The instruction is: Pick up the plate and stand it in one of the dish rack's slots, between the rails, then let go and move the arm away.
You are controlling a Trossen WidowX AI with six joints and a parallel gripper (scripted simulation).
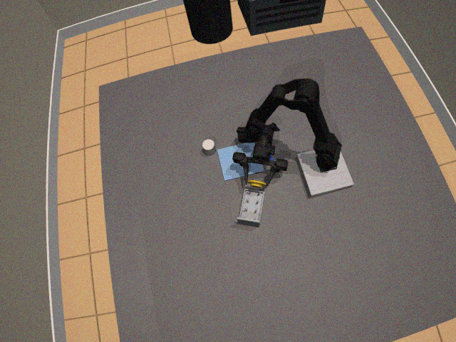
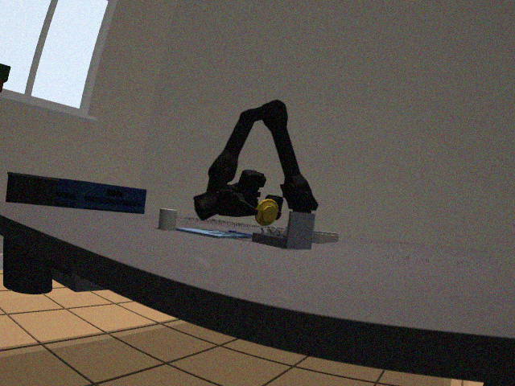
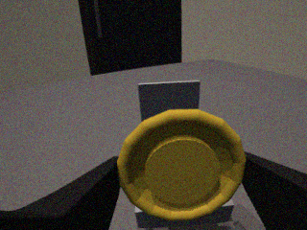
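The yellow plate (image 1: 256,183) (image 2: 266,211) (image 3: 182,172) is held nearly upright, its hollow face filling the lower middle of the wrist view. My gripper (image 1: 256,184) (image 2: 267,212) (image 3: 179,161) is shut on it, one finger on each side of its rim. The plate is in the air, just above the end of the dish rack nearest the blue mat. The light grey dish rack (image 1: 249,221) (image 2: 300,230) (image 3: 169,100) has a tall wall at its far end and several short pegs inside. The plate hides most of the rack in the wrist view.
A flat blue mat (image 1: 230,165) (image 2: 208,232) lies behind the rack, partly under my gripper. A white cylinder (image 1: 208,144) (image 2: 167,219) stands beside the mat. A small blue object (image 1: 271,157) shows beside the gripper. The arm's base stands on a pale square board (image 1: 323,182).
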